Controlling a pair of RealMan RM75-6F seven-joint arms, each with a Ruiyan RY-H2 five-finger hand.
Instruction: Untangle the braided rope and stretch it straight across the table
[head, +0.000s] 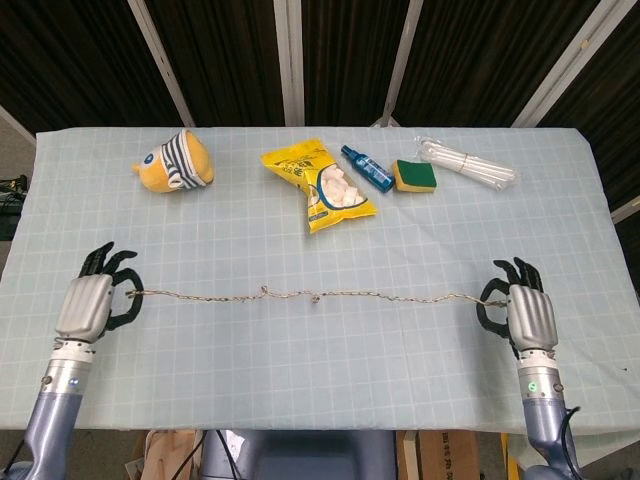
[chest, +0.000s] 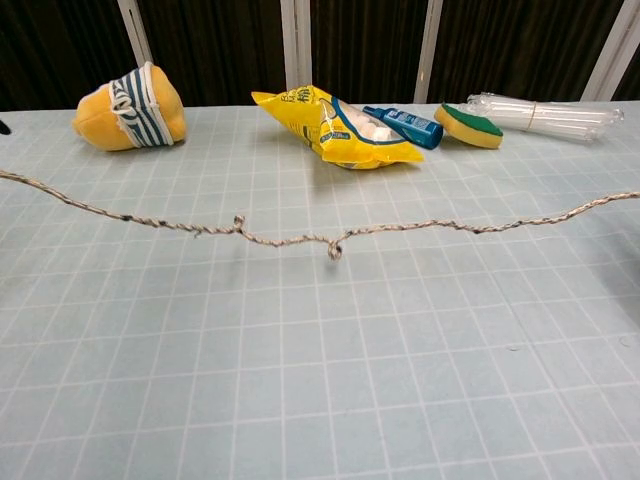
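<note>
The braided rope (head: 315, 295) runs almost straight from side to side across the near half of the counter (head: 320, 380), its long axis parallel to the near edge and well in front of the yellow snack bag (head: 318, 185). One end is pinched in the left hand (head: 90, 305), far out to the left of the bag; the other end is pinched in the right hand (head: 528, 315), far out to the right, the fingers of each curled round the rope's tip. The two hands sit about equally far from the bag's line, so neither is nearer the middle. What is left of the tangle shows as two small kinks (chest: 335, 250) close together, in front of the bag and a little left of the rope's midpoint; in the chest view the rope sags gently toward them, and I cannot tell whether it touches the counter there. Judging from this, any further straightening calls for pulling the ends apart along that same side-to-side axis, each hand outward from the bag, then laying the rope down
</note>
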